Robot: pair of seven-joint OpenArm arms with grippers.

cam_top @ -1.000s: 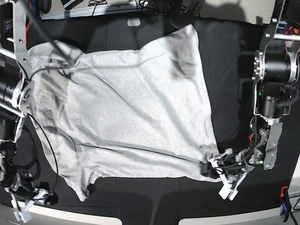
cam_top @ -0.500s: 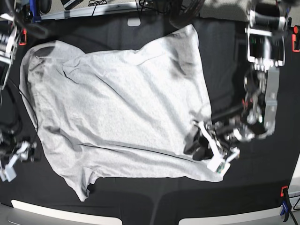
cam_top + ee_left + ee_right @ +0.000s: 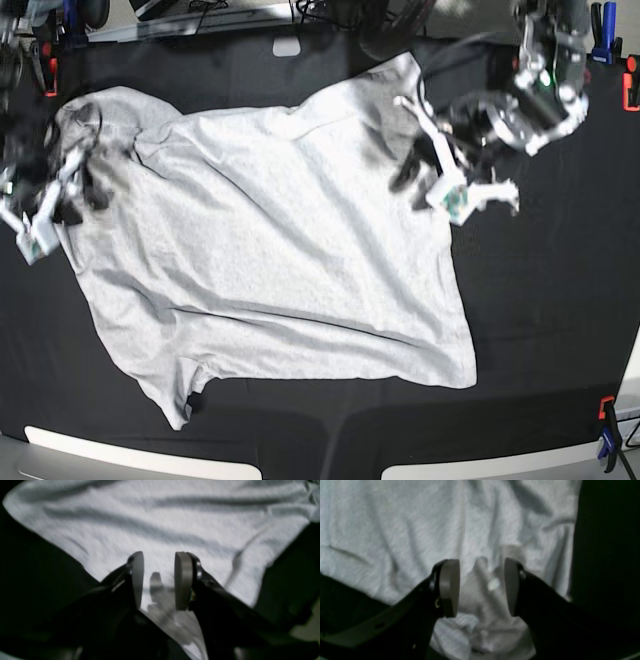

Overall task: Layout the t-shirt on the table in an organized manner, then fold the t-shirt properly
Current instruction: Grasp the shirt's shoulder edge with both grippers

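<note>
The t-shirt (image 3: 270, 240) lies spread on the black table (image 3: 545, 330), light grey, with wrinkles; no lettering shows. One sleeve points to the front left (image 3: 175, 395). My left gripper (image 3: 445, 175) hovers over the shirt's right edge near the far corner. In the left wrist view it (image 3: 158, 580) is open, with shirt cloth (image 3: 175, 520) below and nothing between the fingers. My right gripper (image 3: 62, 195) is over the shirt's far left part. In the right wrist view it (image 3: 482, 587) is open and empty above bunched cloth (image 3: 395, 530).
Orange and blue clamps sit at the table's edges, at the front right (image 3: 607, 440) and the far right (image 3: 630, 90). Cables and a metal rail (image 3: 200, 20) run along the far edge. Black cloth shows right of the shirt (image 3: 560, 300).
My left gripper rose from the shirt's front right corner and moved to its far right edge. The corner lies flat. My right gripper rose from the front left to the shirt's far left.
</note>
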